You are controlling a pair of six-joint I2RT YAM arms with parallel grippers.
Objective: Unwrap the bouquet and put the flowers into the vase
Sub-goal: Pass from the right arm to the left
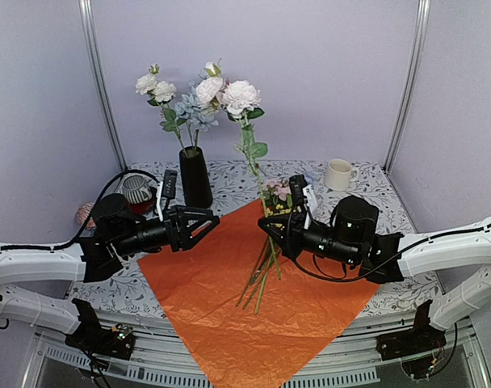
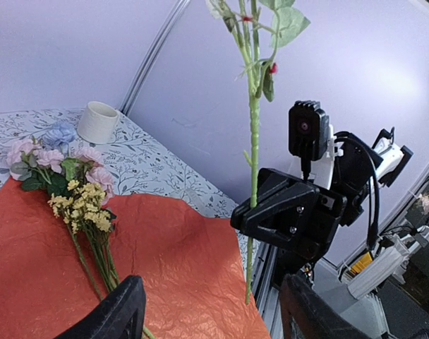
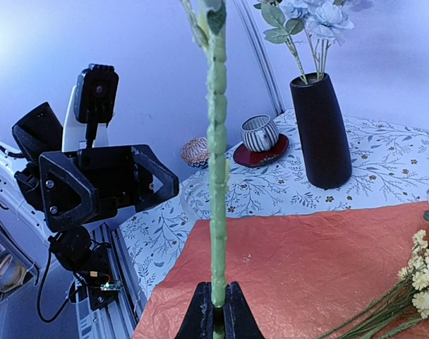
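Note:
The black vase [image 1: 195, 179] [image 3: 324, 134] stands at the back left with several flowers [image 1: 189, 101] in it. The bouquet is unwrapped: its orange sheet [image 1: 213, 307] [image 2: 165, 247] lies flat, with loose flowers [image 1: 264, 271] [image 2: 80, 205] on it. My right gripper [image 1: 266, 227] [image 3: 216, 311] is shut on the lower stem [image 3: 216, 176] of one upright flower, whose white bloom [image 1: 241, 97] rises beside the vase's blooms. My left gripper [image 1: 215, 220] [image 2: 211, 318] hangs open and empty just left of that stem [image 2: 253, 141], facing the right gripper [image 2: 251, 212].
A white mug [image 1: 338, 174] [image 2: 99, 121] sits at the back right. A striped cup on a red saucer [image 1: 137, 191] [image 3: 260, 132] stands left of the vase, with a patterned egg-shaped thing [image 1: 85, 214] [image 3: 195, 150] near the left edge. Walls enclose three sides.

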